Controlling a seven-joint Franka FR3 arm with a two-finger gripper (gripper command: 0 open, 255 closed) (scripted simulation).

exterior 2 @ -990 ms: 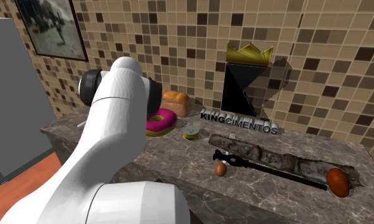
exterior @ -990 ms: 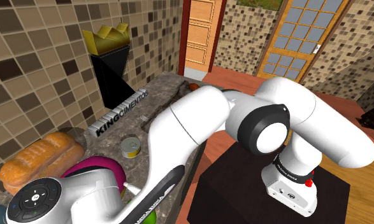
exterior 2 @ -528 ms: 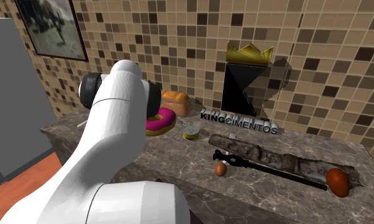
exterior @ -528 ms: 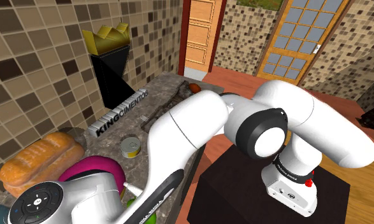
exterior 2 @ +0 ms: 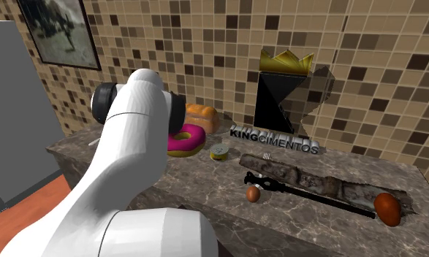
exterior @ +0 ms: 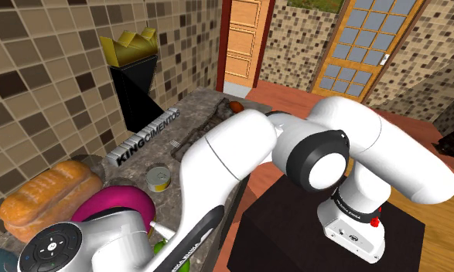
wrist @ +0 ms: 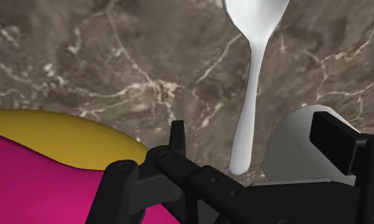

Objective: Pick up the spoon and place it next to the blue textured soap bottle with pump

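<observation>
The white spoon (wrist: 255,16) lies flat on the brown marble counter (wrist: 102,57) straight ahead of my gripper (wrist: 254,133). Its bowl points away from me and the tip of its handle reaches in between my two fingers, which stand wide apart, so I hold nothing. Just beside the handle's tip, close against one finger (wrist: 335,137), sits a pale grey rounded thing (wrist: 294,149) that I cannot name, and pressed against my other finger lies a pink doughnut (wrist: 39,184) with a yellow edge, well apart from the spoon.
</observation>
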